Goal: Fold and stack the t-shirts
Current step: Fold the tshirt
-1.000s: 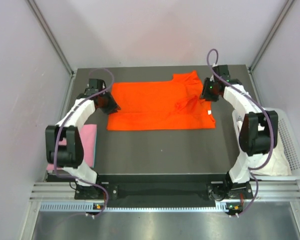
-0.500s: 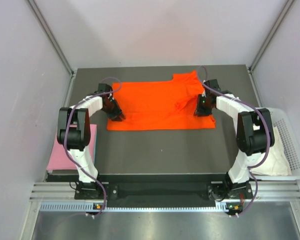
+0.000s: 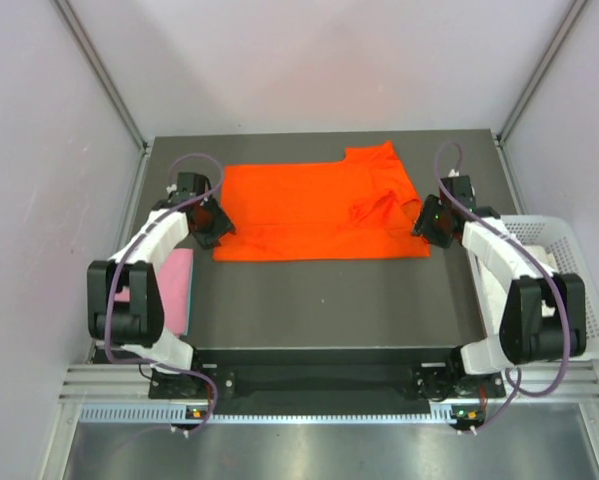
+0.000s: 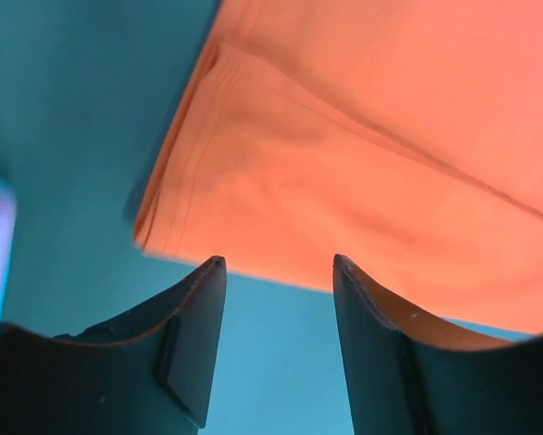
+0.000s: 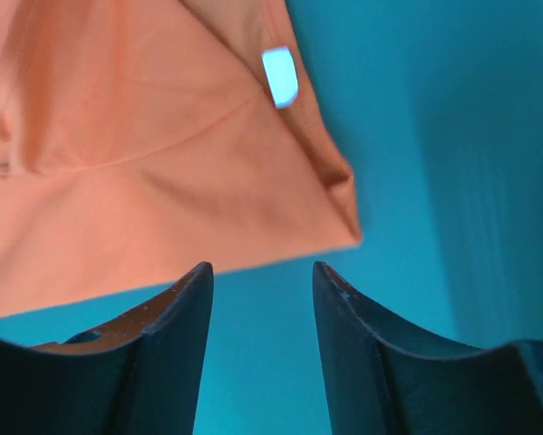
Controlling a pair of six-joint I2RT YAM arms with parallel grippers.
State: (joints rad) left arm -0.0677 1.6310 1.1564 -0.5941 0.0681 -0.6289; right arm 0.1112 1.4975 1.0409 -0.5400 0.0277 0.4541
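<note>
Top external view shows your left claw [image 3: 215,226] and right claw [image 3: 427,222] open and empty, so expect the orange-red t-shirt [image 3: 309,210] to lie flat and pinch its near corners.

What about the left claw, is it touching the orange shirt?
Cannot tell. In the left wrist view the fingertips of the open left gripper overlap the near edge of the orange shirt, but their height above it does not show.
</note>
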